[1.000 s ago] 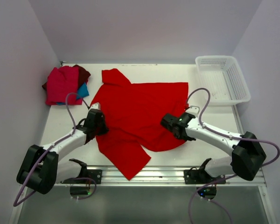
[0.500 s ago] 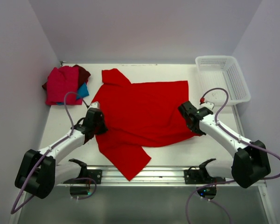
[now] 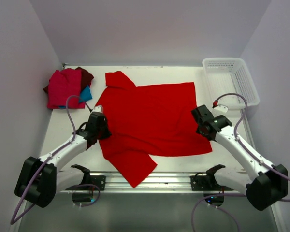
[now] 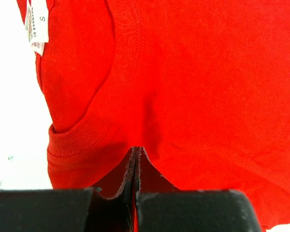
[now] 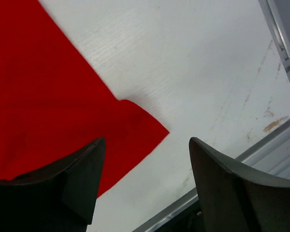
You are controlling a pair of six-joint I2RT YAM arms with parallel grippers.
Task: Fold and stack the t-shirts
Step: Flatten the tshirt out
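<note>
At the far left of the white, faintly scuffed table [image 3: 58, 130] lies a soft pile of folded t-shirts [image 3: 64, 89]: a crimson one on top, dark maroon [image 3: 87, 75] and teal-blue [image 3: 86, 93] peeking out beside it. The left gripper [image 4: 136, 155] has its black jaws pressed together on the fabric of the red t-shirt [image 3: 150, 116], just below the ribbed collar and a white size label [image 4: 36, 21]. That shirt, plain bright red knit, is spread nearly flat across the table's middle, one sleeve toward the back wall and the other toward the metal rail [image 3: 169, 180] at the near edge. The right gripper [image 5: 146, 141] hangs with its jaws wide apart and nothing between them, over the shirt's hem corner. At the far right stands a white plastic mesh basket [image 3: 224, 60]. Pale, plain walls enclose the table.
</note>
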